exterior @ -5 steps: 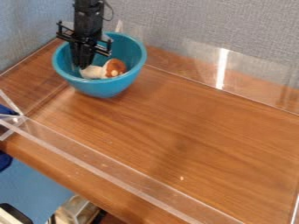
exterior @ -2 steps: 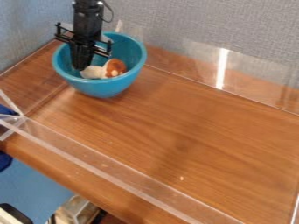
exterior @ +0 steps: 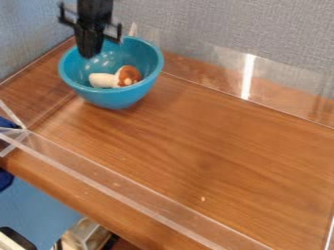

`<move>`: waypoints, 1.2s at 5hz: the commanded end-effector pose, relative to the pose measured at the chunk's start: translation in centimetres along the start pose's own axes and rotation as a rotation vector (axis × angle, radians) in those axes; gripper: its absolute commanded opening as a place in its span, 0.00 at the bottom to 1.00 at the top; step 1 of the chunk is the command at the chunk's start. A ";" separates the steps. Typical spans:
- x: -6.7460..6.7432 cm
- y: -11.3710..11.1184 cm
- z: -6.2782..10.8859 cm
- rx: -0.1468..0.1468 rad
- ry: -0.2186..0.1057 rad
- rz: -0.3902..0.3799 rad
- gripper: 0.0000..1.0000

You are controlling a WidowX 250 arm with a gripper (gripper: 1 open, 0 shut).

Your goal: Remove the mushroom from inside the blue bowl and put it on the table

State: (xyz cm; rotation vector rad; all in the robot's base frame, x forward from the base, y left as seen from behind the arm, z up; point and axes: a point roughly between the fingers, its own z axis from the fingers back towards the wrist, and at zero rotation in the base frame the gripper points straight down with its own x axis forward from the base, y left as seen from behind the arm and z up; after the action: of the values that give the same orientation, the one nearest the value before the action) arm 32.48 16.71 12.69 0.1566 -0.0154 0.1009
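One gripper (exterior: 89, 51) has risen, jaws clenched empty; mushroom (exterior: 117, 76) stays in blue bowl (exterior: 141, 86).

Arm (exterior: 92, 12) cut off by top edge; jaws closed and empty.

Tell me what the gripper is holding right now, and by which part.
Nothing. The gripper is shut and empty above the blue bowl; the mushroom lies inside the bowl, below the fingertips and apart from them.

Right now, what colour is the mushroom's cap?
Orange-brown, above a cream-white stem; the mushroom lies in the bowl, seen in the camera view.
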 end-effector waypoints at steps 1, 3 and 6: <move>-0.3 -0.3 5.4 -0.001 -0.123 -0.047 0.00; -0.9 -4.6 5.1 -0.088 -0.122 -0.206 0.00; -3.6 -13.5 4.1 -0.167 -0.046 -0.308 0.00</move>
State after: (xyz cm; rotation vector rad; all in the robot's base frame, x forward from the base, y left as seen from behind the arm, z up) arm 29.89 2.13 12.63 -0.0228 0.0176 -0.2030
